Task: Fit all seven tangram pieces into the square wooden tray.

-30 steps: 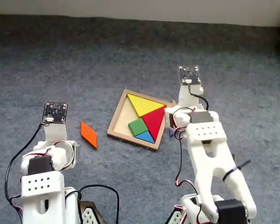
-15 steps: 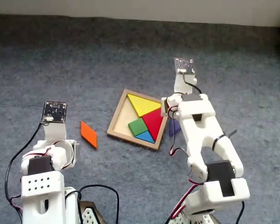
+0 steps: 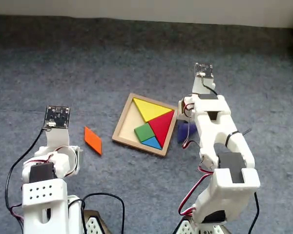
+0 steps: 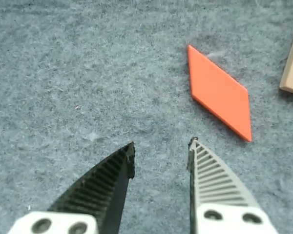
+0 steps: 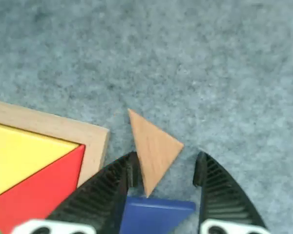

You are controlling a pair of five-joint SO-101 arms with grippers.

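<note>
Grey carpeted worktop (image 3: 136,58): right hand (image 5: 166,158), jaws apart, straddles the tan triangle (image 5: 154,146) beside a corner of the wooden tray (image 5: 49,126); best close squarely on its edges, clear of the blue triangle (image 5: 154,212). Left hand (image 4: 161,146) gapes too.

4 pieces (image 3: 161,126) in tray (image 3: 124,126), parallelogram (image 3: 93,140) left

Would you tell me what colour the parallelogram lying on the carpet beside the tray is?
Orange; the parallelogram shows best in the left wrist view.

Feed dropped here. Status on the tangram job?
Left gripper open, near orange parallelogram. Right gripper open over wooden triangle and blue piece beside tray. Tray holds four pieces, three outside.
</note>
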